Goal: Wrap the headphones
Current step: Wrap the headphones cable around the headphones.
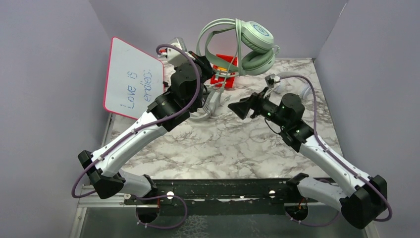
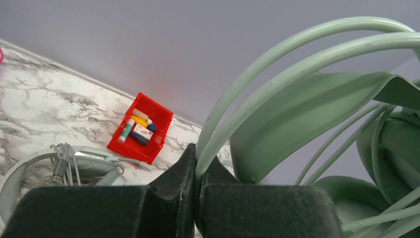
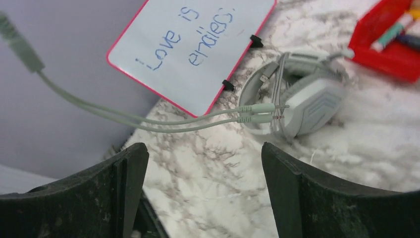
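Observation:
The mint-green headphones (image 1: 250, 44) hang in the air at the back of the table. My left gripper (image 1: 202, 58) is shut on their thin headband (image 2: 233, 114), which runs between the jaws of the left gripper (image 2: 200, 168). Their cable, ending in two plugs (image 3: 257, 113), dangles free ahead of my right gripper (image 3: 203, 163), which stands wide open with nothing in it, seen at mid-table as the right gripper (image 1: 237, 105). The grey-white headphones (image 3: 302, 94) (image 1: 212, 101) lie on the table with their cable bundled on them, partly hidden under my left arm. A white headset (image 1: 297, 78) lies behind my right arm.
A red bin (image 2: 141, 129) of small items sits at the back wall, also visible as the red bin (image 1: 224, 69). A pink-framed whiteboard (image 1: 132, 79) leans at the left wall. Grey walls close in the marble table (image 1: 223, 148) on three sides.

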### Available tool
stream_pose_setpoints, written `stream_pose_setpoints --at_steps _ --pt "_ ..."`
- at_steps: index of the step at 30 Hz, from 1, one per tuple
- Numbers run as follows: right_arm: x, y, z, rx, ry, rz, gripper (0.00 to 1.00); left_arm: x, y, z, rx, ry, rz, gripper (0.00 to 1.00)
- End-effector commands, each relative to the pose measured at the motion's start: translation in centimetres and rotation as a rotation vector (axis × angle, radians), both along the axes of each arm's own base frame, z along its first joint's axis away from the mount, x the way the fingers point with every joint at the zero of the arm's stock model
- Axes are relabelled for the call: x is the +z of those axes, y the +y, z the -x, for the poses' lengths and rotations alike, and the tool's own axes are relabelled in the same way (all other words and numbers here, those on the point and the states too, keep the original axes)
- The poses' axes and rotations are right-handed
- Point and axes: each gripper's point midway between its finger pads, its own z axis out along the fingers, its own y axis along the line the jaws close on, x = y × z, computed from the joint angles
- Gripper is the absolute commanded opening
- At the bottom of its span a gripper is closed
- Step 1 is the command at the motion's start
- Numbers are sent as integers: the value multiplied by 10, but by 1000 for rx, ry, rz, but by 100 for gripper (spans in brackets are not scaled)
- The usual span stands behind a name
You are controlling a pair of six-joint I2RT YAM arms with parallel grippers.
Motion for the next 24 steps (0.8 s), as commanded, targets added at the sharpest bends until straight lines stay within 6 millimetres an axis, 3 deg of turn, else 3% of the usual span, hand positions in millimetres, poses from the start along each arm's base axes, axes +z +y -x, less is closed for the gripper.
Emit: stream_pose_setpoints --at_steps 1,4,6,11,18,24 --pt "-38 -39 2 -343 550 -124 90 56 14 16 -22 -115 161 0" --pt "-43 -50 10 -472 790 -275 91 53 13 15 -19 -116 154 0" --pt "-47 -46 18 -518 993 -352 90 52 14 15 -16 -115 152 0" --pt "-48 -1 41 -336 1356 -459 84 46 11 12 -15 -110 145 0" --pt "-47 9 23 -359 1430 -608 84 43 6 11 -32 -106 132 0" --pt "-52 19 9 -369 1485 -628 84 36 5 11 -32 -100 116 0"
